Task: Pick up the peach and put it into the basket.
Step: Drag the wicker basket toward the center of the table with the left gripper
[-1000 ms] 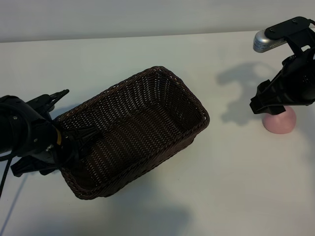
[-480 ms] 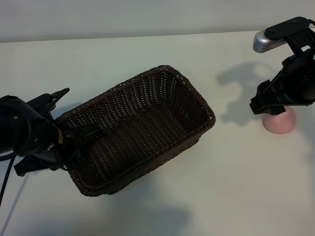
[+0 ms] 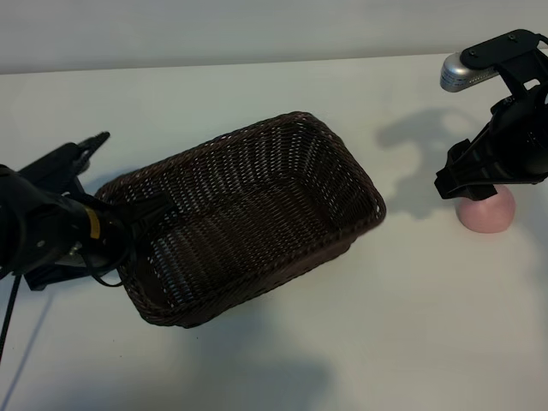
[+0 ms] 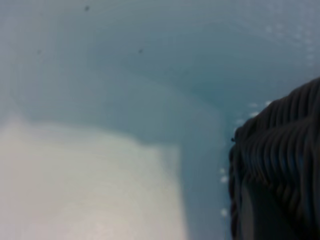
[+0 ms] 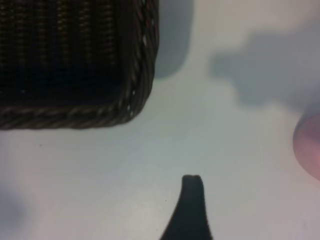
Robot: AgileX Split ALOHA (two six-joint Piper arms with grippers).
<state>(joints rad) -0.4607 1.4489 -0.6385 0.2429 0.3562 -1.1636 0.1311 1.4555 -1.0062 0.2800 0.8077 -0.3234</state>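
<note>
Basket (image 3: 257, 214), a large dark-brown woven wicker one with a braided rim, lies mid-tabletop (image 3: 282, 360) in the exterior view, its left end under the left hand (image 3: 137, 224), whose fingers look clamped on that rim, though the grip itself is dark and hard to read. At the right edge the right hand (image 3: 479, 190) hangs just over the small pale-pink rounded peach (image 3: 488, 210), which sits on the tabletop well apart from the basket; its fingers cannot be made out here. The left wrist view shows only bare tabletop and a corner of wicker. The right wrist view shows the basket's corner, one dark fingertip (image 5: 192, 192) and the peach at the frame's edge, not between the fingers, so the right hand reads as spread and empty. To do this step well, the right hand should centre over the peach, sink around it, then squeeze gently so the smooth fruit does not roll. No writing or brand can be read.
</note>
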